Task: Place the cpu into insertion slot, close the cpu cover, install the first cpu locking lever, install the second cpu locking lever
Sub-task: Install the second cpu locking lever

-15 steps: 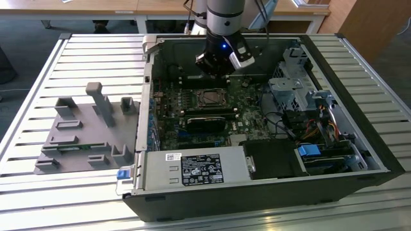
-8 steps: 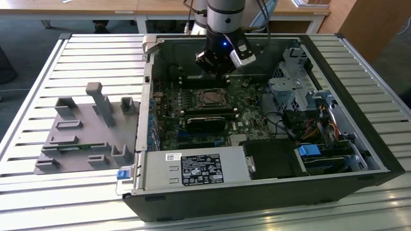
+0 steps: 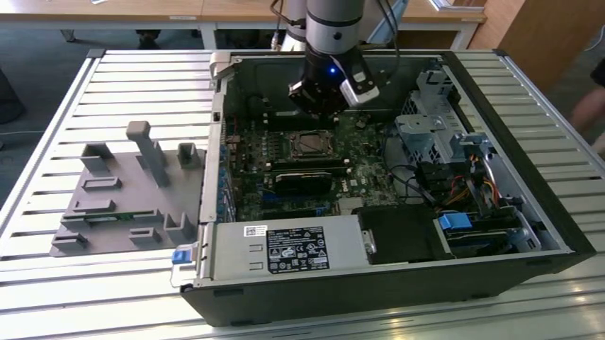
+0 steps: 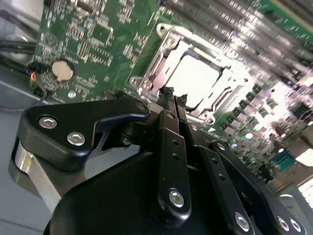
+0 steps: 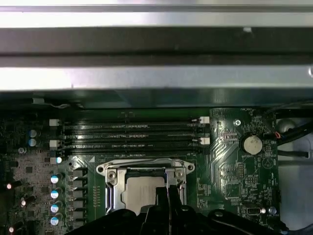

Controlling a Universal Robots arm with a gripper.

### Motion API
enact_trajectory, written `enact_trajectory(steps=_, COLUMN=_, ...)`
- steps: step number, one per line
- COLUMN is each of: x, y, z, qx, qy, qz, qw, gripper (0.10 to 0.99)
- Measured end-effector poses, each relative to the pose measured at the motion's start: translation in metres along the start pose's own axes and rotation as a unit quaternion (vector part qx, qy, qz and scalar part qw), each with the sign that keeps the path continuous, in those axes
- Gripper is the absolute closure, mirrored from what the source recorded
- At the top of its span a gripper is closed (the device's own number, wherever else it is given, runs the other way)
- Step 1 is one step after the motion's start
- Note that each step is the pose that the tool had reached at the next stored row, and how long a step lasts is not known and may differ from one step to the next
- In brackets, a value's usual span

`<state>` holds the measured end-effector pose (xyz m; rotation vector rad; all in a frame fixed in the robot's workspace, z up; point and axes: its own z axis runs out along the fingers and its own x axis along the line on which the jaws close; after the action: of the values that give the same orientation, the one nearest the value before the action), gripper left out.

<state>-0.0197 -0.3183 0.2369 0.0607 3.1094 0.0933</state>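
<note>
Hand (image 4: 174,93), fingers together, hangs over the cpu cover's (image 4: 168,49) edge.

Gripper (image 5: 167,192) body cut off by frame edge in first wrist view, and it hides the near part of the cpu (image 5: 142,188) and cpu cover (image 5: 111,182). In second wrist view gripper (image 4: 173,93) covers the socket's near corner; board beyond the cpu (image 4: 195,78) is blurred, parts there unreadable. In exterior view arm (image 3: 333,28) is cut off at frame edge
</note>
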Motion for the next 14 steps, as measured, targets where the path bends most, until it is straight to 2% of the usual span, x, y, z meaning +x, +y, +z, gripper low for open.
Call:
enact_trajectory(steps=7, x=-0.0007, y=-0.0175, z=-0.0010, qx=0.0001, qy=0.0006, qz=0.000, qw=1.0000, gripper=0.933)
enact_trajectory(steps=9, x=-0.0014, y=-0.0199, z=-0.0012, qx=0.0001, qy=0.0033, qz=0.000, qw=1.0000, gripper=0.933)
enact_trajectory(steps=12, x=-0.0025, y=-0.0239, z=-0.0013, qx=0.0001, qy=0.0105, qz=0.001, qw=0.9999, gripper=0.933)
enact_trajectory(steps=14, x=-0.0027, y=-0.0283, z=-0.0011, qx=-0.0009, qy=0.0117, qz=0.001, qw=0.9999, gripper=0.933)
